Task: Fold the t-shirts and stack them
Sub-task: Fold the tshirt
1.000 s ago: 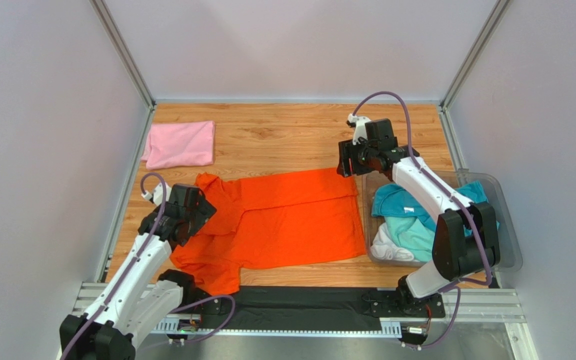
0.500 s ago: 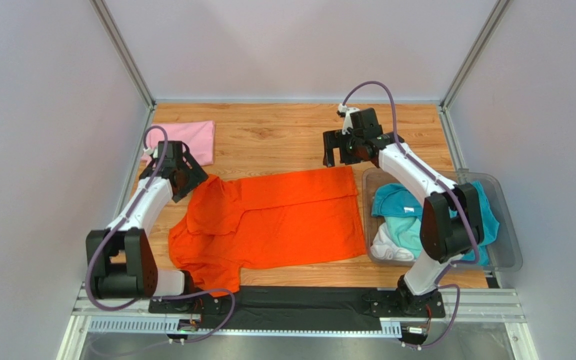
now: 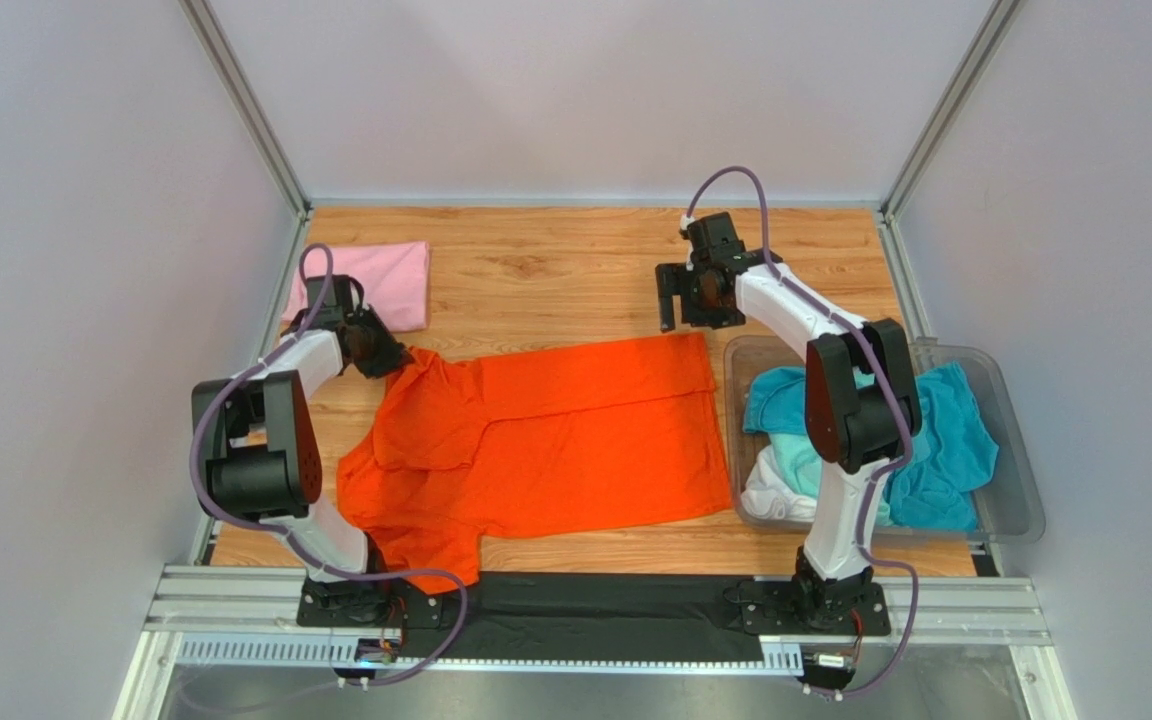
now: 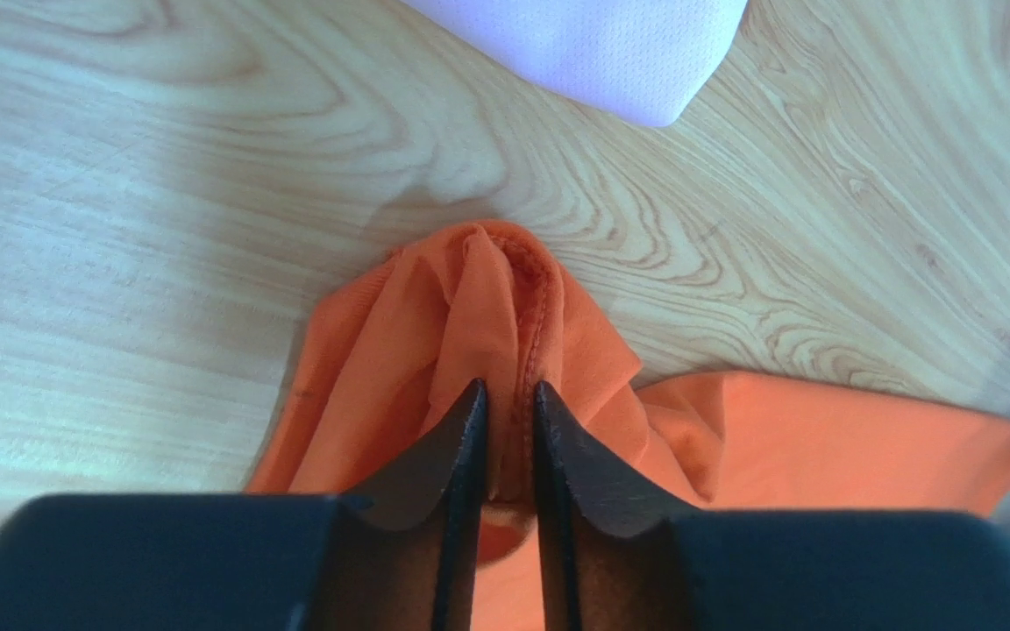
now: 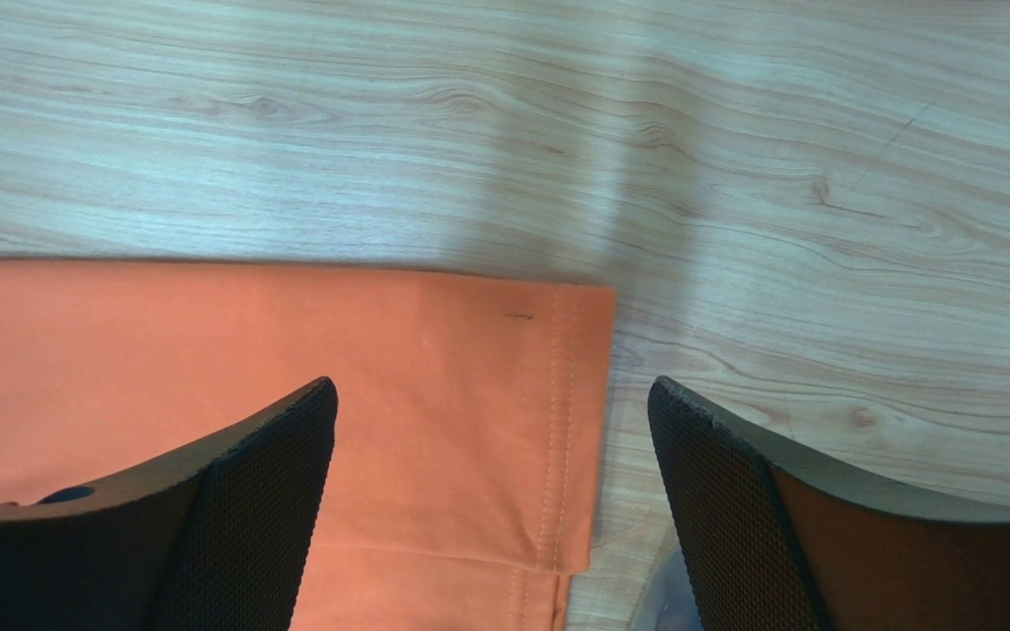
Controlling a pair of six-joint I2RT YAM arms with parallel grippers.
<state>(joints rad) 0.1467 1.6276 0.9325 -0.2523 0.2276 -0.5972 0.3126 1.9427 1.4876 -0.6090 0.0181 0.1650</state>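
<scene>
scene: top view, 12 o'clock = far edge of the counter (image 3: 537,278)
orange t-shirt (image 3: 582,435): spread at counter centre, body mostly flat, hem end toward 3 o'clock, sleeve end toward 9 o'clock and rumpled
left jaws: at the shirt's 10 o'clock corner, narrow, nipping a bunched ridge of orange cloth (image 4: 504,303); a seamed edge runs down into the gap between the fingers
left wrist view: cloth gathers to a peak just ahead of the tips, bare wood around it, pale corner of the pink t-shirt (image 3: 367,285) at 12 o'clock
right jaws: at the shirt's 1 o'clock corner, wide, nothing held
right wrist view: stitched hem corner (image 5: 557,381) lies in the gap, nearer the right finger; right finger is over bare wood; contact with the cloth cannot be told
pink t-shirt: folded flat at 10 o'clock on the counter, near the left jaws, apart from the orange one
bin (image 3: 1021,495): clear plastic, at 4 o'clock, just beside the orange hem
bin contents: teal t-shirt (image 3: 958,435), mint t-shirt (image 3: 778,453), white t-shirt (image 3: 770,498), all crumpled, partly hidden by the right arm
</scene>
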